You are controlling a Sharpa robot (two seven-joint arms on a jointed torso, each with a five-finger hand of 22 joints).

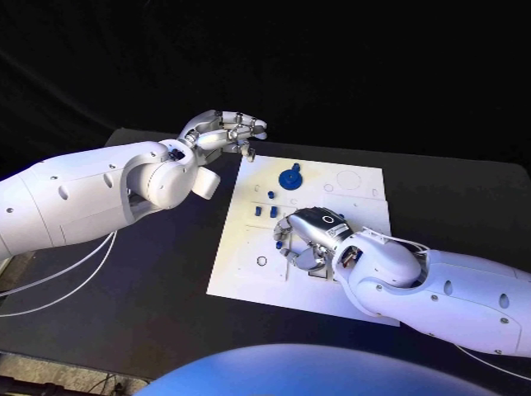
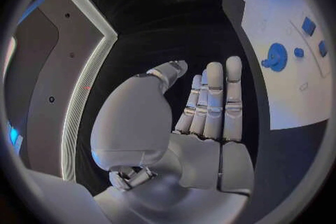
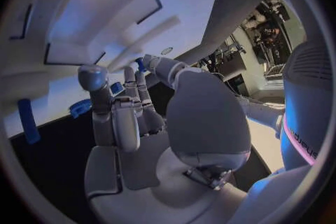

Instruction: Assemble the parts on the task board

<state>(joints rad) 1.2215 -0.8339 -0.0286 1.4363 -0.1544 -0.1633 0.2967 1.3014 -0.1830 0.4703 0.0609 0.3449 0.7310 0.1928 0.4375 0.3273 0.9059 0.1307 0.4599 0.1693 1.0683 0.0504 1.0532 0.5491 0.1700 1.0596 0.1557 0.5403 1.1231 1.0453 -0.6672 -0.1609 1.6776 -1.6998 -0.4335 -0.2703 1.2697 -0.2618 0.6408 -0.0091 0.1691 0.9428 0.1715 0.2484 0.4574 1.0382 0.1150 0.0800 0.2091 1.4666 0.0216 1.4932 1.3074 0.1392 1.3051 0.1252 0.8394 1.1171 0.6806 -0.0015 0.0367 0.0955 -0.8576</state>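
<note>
Left hand (image 1: 224, 132) hangs above the black table (image 1: 158, 272) just off the far left corner of the task board (image 1: 248, 276), its arm reaching in from the left; in the left wrist view the hand (image 2: 203, 123) is part open, fingers (image 2: 233, 95) bent and side by side, thumb held apart, with nothing in it. From that wrist the board (image 2: 290, 95) lies beyond the fingertips and apart from them, carrying the round blue part (image 2: 276, 57) with a knob and several smaller blue parts (image 2: 308, 25). Right hand (image 1: 313, 239) is set low over the near middle of the board, palm down, its arm coming in from the right. Its fingers (image 1: 292, 247) are bent down toward the white surface, but whether they pinch anything cannot be told from the head view. In the right wrist view that hand (image 3: 133, 117) shows its fingers (image 3: 94, 95) raised and slightly spread, with a blue strip (image 3: 28, 120) and another blue piece (image 3: 79, 107) on the board beyond them. On the board, the round blue part (image 1: 289, 177) sits toward the far edge, well apart from the right hand; two small blue blocks (image 1: 265, 211) stand just beside the right hand's far side, and a small dark ring (image 1: 260, 261) lies to its left.
</note>
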